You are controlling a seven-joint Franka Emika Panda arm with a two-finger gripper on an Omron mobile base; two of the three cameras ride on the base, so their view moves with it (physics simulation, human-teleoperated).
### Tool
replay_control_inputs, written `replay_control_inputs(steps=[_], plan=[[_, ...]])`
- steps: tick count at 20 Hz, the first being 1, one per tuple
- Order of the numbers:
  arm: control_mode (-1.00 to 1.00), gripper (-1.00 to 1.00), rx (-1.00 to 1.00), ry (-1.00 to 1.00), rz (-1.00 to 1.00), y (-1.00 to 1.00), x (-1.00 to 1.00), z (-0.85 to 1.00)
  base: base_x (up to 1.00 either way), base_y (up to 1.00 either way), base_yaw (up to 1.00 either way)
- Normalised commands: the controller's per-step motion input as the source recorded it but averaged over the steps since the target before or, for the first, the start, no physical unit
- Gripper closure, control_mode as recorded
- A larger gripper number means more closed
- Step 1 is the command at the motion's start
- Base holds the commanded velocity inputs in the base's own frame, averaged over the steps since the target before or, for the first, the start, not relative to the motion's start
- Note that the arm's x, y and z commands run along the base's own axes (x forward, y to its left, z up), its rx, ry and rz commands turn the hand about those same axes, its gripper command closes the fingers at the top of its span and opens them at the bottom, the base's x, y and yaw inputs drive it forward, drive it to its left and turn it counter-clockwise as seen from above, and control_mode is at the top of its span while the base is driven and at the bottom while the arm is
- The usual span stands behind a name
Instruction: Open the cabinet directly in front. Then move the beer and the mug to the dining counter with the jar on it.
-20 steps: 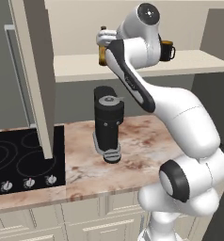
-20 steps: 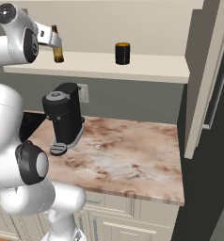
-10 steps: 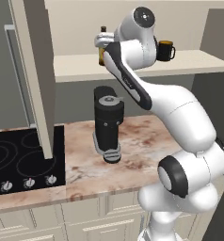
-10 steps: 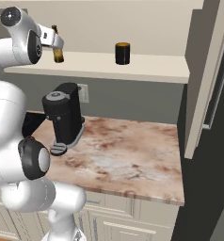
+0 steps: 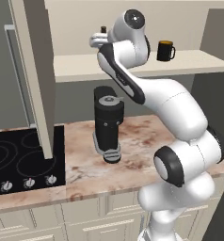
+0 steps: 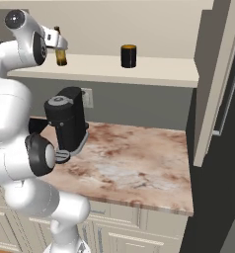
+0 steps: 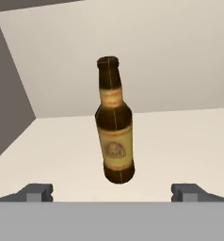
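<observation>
On shelf, left end: beer upright, fingers wide open, empty, just short of it.
Glass, slick, top-heavy, breakable; grip label body, not neck. Mug further right.

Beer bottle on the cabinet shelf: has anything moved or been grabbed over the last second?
Nothing grabbed. The arm has shifted a little at the shelf, leaving the gripper open, fingertips either side of the beer but short of it. The beer still stands upright on the shelf, the mug unmoved to its right, the coffee machine in place below.
</observation>
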Motion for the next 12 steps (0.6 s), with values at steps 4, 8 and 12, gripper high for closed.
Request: replay_control_inputs(steps=[4, 8, 12], plan=[[-1.0, -1.0, -0.03, 0.0, 0.0, 0.0, 0.32, 0.0, 0.0, 0.0, 0.0], [-1.0, -1.0, -0.01, 0.0, 0.0, 0.0, 0.29, 0.0, 0.0, 0.0, 0.0], [-1.0, -1.0, 0.0, 0.0, 0.0, 0.0, 0.29, -0.01, 0.0, 0.0, 0.0]])
